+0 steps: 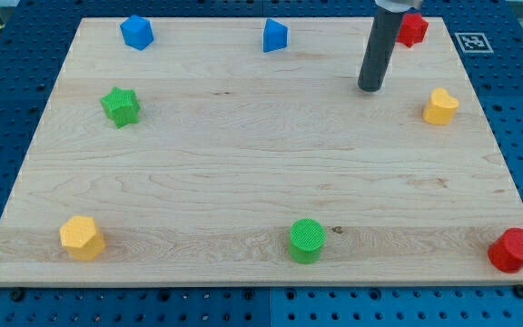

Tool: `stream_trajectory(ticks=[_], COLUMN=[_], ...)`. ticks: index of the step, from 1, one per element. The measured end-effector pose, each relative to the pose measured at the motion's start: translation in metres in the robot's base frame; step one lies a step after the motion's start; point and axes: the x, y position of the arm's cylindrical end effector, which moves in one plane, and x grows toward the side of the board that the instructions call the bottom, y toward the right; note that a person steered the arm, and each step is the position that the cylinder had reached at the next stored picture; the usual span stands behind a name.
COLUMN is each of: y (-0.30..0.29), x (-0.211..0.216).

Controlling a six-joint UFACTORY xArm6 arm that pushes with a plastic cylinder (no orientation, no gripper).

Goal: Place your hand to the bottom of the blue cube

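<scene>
Top right: my tip (pixel 370 88) | well apart from blue cube (pixel 137 32), apparently touching nothing

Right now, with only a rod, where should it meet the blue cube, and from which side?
No gripping is possible; my tip can only touch. The blue cube sits at the view's top edge, to the tip's left. I would probably settle just below its bottom face, coming from the bare wooden board, short of contact.

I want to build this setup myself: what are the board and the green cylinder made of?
The board looks like pale wood, matte, with visible grain lines. The green cylinder looks like 3D-printed plastic: fine ridges across its top. Neither is certain.
</scene>
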Motion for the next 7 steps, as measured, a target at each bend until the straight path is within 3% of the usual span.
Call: stream_trajectory(ticks=[4,7], y=[-0.065,-0.181], x=[-0.001,-0.003])
